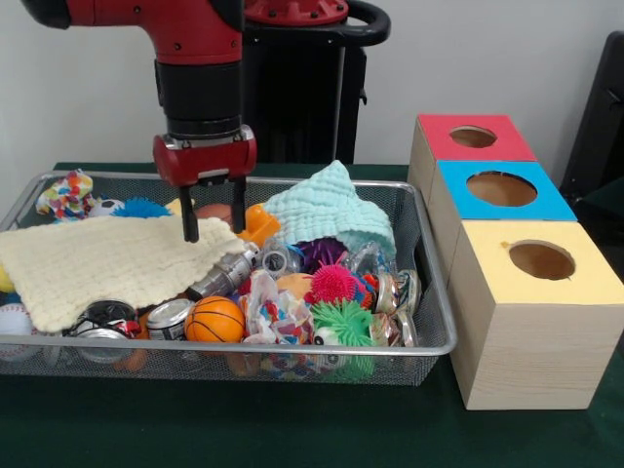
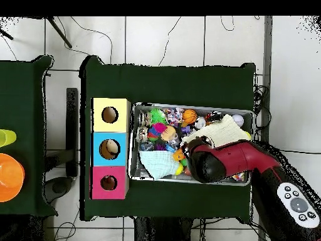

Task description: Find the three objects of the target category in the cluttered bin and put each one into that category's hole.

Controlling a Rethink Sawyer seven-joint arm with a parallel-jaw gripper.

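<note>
The wire mesh bin (image 1: pixel 292 348) is full of mixed toys and cloths; it also shows in the overhead view (image 2: pixel 188 106). My gripper (image 1: pixel 214 226) is open and empty, pointing down over the bin's back left part. One fingertip touches a cream knitted cloth (image 1: pixel 107 263); the other is beside an orange plastic toy (image 1: pixel 258 224). No tiger toy shows clearly. A small pale yellow thing (image 1: pixel 175 206) peeks out behind the gripper. The red-topped box's hole (image 1: pixel 473 136) stands at the back right, apart from the gripper, and shows in the overhead view (image 2: pixel 108 182). There my arm (image 2: pixel 216 164) hides the gripper.
A mint cloth (image 1: pixel 327 210) lies heaped at the bin's back. A small basketball (image 1: pixel 214 319), spiky balls (image 1: pixel 334 284), cans and a patterned toy (image 1: pixel 66 193) fill the bin. The blue-topped box (image 1: pixel 501 188) and yellow-topped box (image 1: pixel 541 260) stand in front of the red one.
</note>
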